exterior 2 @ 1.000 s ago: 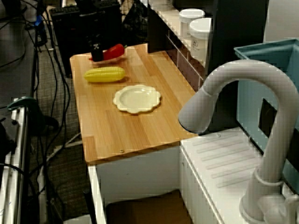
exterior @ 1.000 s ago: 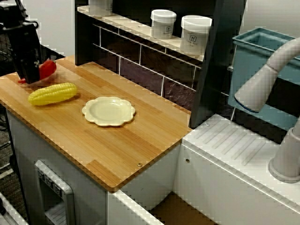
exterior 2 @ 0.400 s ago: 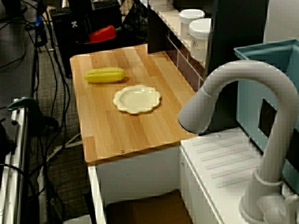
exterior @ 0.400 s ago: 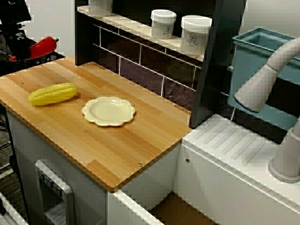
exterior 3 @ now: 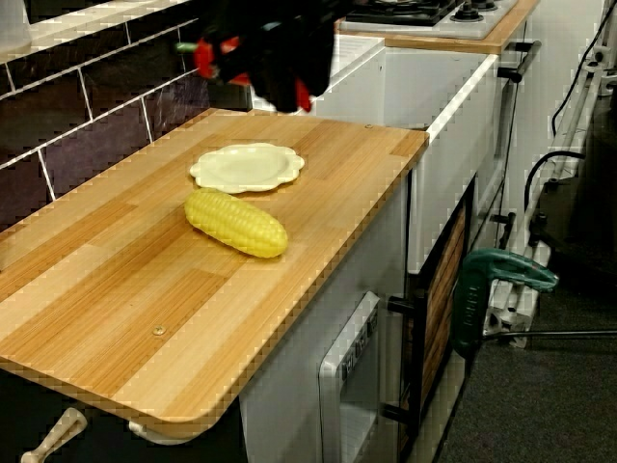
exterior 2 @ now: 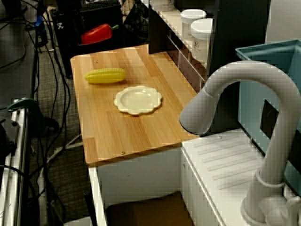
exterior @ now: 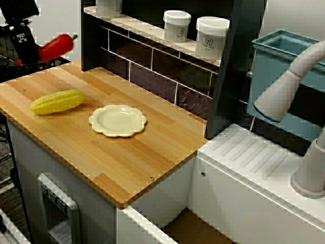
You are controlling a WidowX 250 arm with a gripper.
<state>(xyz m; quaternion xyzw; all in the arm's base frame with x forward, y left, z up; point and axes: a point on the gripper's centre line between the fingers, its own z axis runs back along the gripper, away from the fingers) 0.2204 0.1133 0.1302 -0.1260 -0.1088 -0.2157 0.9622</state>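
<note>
My black gripper hangs above the far left corner of the wooden counter, shut on a red pepper. The pepper is in the air and tilted, its green stem pointing up and right. In the view from the sink side, the pepper shows against dark equipment behind the counter. From the counter's end, the gripper is a dark mass with red bits of pepper at its edges. A yellow corn cob lies on the counter below, and a cream scalloped plate sits empty to its right.
A dark tiled back wall carries a shelf with two white jars. To the right are a white sink unit, a grey faucet and a teal bin. Cables and black gear stand beyond the counter's left end.
The gripper has lifted the red pepper off the counter's far left corner. It first rose, then carried the pepper slightly right. Corn and plate have not moved.
</note>
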